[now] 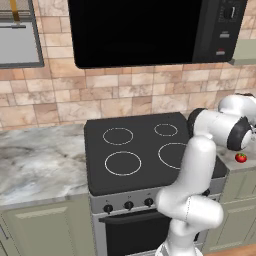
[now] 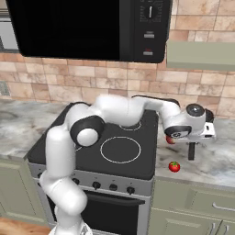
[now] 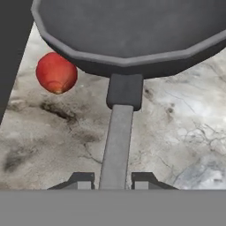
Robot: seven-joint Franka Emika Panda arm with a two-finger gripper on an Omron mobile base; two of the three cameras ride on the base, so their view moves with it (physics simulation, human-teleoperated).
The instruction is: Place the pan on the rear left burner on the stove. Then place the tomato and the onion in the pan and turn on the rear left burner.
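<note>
In the hand view the dark grey pan (image 3: 128,31) spans the top, and its straight handle (image 3: 115,141) runs down between my two fingertips. My gripper (image 3: 113,178) is open around that handle, over the marble counter right of the stove (image 2: 137,170). The onion (image 3: 56,73), a plain reddish ball, lies on the counter just left of the pan. The tomato (image 2: 174,166) (image 1: 241,158), with its green cap, rests nearer the counter's front edge. The rear left burner (image 1: 118,135) is a bare white ring on the black cooktop. My hand (image 2: 191,151) hangs beside the cooktop's right edge.
A black microwave (image 1: 150,30) hangs above the stove. Black knobs (image 1: 128,205) line the silver front panel. Marble counter (image 1: 40,165) extends left of the stove, and my own arm (image 2: 119,110) arches across the cooktop's rear right part.
</note>
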